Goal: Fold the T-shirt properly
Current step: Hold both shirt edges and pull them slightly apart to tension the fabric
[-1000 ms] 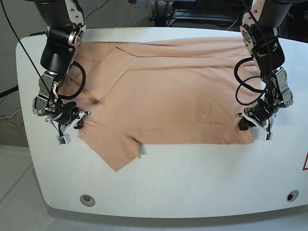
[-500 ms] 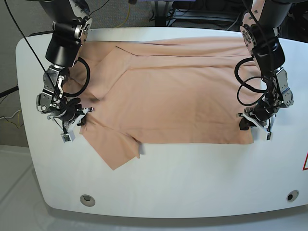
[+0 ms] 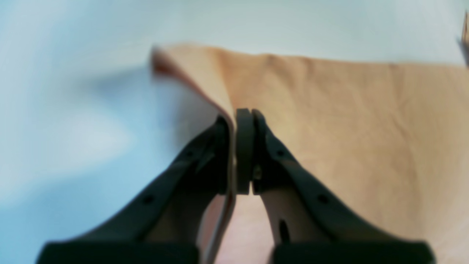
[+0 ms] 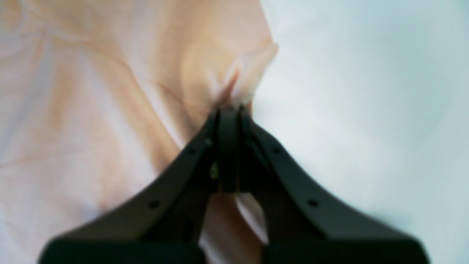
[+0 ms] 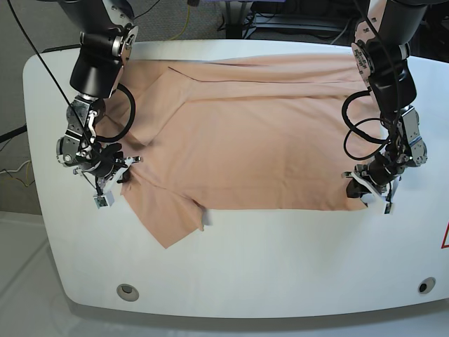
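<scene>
Peach T-shirt (image 5: 245, 140) flat, long axis left-right; left tool (image 5: 356, 184), right tool (image 5: 121, 173) clamp edges.

A white surface (image 5: 280, 253) with rounded corners was seen filling most of the base view. Two small round grommet-like holes were set near its lower edge, one at the lower left (image 5: 127, 291) and one at the lower right (image 5: 426, 286). A red mark (image 5: 445, 238) was cut off by the right edge of the frame. Grey floor (image 5: 42, 24) was visible beyond the surface at the upper left, and a yellow cable (image 5: 185, 21) was seen hanging at the top centre. A pale floor (image 5: 21, 281) was shown at the lower left. Dark equipment (image 5: 295, 14) was glimpsed at the top.
</scene>
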